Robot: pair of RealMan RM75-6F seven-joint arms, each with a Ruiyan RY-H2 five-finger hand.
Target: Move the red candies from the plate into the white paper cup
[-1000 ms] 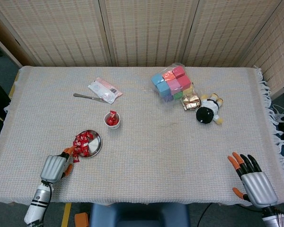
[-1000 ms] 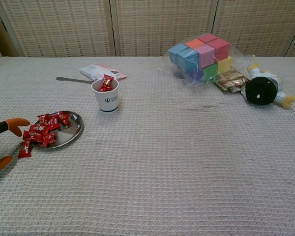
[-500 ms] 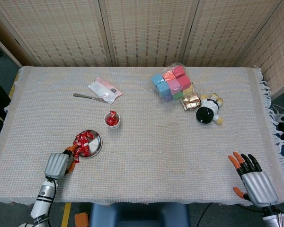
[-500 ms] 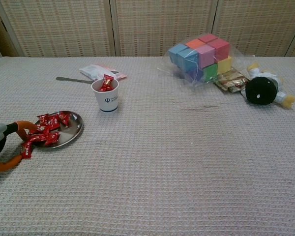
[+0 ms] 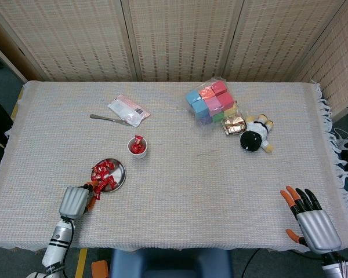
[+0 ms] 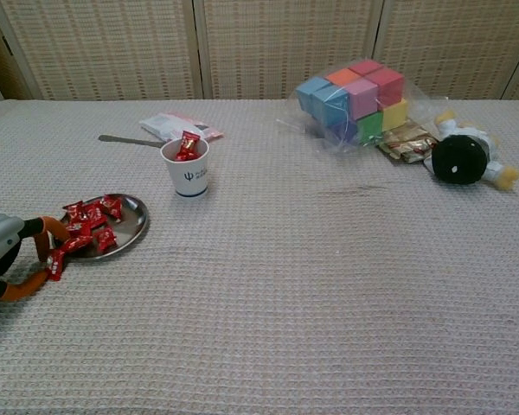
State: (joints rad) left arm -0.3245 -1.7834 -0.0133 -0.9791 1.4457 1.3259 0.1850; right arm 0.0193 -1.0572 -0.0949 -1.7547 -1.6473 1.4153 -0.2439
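Both hands: ribbed silver-grey back shells, black fingers, orange tips. Left hand (image 5: 74,201) sits on a white wrist with black bands. Right hand (image 5: 313,223) wrist mostly cropped, probably similar.

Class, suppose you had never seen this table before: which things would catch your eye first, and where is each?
The bag of coloured blocks at the table's far right stands out most, with a black and white toy lying just right of it. Near the left edge, red candies fill a metal plate, and the left hand reaches its fingers to the plate's rim. A white cup holding candy stands behind the plate.
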